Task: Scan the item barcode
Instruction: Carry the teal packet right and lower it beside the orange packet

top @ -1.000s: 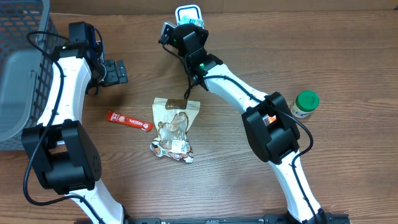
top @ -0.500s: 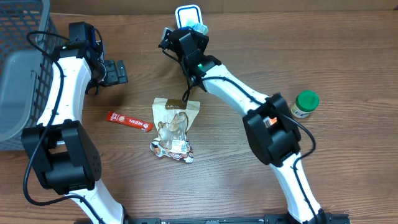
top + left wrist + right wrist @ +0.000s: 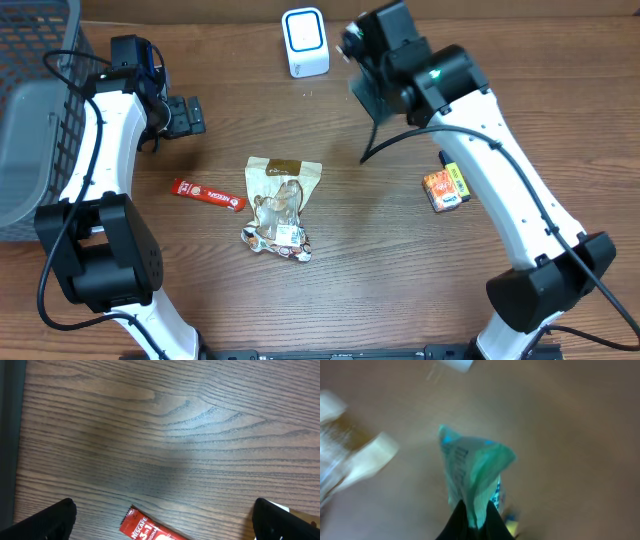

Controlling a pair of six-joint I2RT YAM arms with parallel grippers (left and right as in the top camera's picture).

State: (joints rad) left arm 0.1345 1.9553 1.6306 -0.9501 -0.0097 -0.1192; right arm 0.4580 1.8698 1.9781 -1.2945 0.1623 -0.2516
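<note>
Nearest on the wooden table point(image 3: 560, 120) lies a clear snack bag point(image 3: 280, 205) with a tan header, flat and a little left of centre. Just to its left is a red sachet point(image 3: 208, 194), apart from the bag; the left wrist view catches only the sachet's upper end, the rest cut off by the bottom edge. Over to the right, an orange box point(image 3: 446, 188) sits partly tucked under the right arm's forearm. Farther back on the left, the left gripper point(image 3: 188, 115) hangs above bare wood with its jaws spread wide and nothing in them, its dark fingertips point(image 3: 47, 520) showing only at the bottom corners of its own camera. A wire basket point(image 3: 30, 60) is cut off by the left edge. Farther right, the right gripper point(image 3: 471, 521) is pinched tight on the bottom of a teal packet point(image 3: 472, 472); that view is badly blurred, so no print or barcode can be read. From overhead the packet is probably the dark greenish shape under the wrist. Farthest, a white scanner point(image 3: 305, 42) stands left of that wrist, apart from it.
</note>
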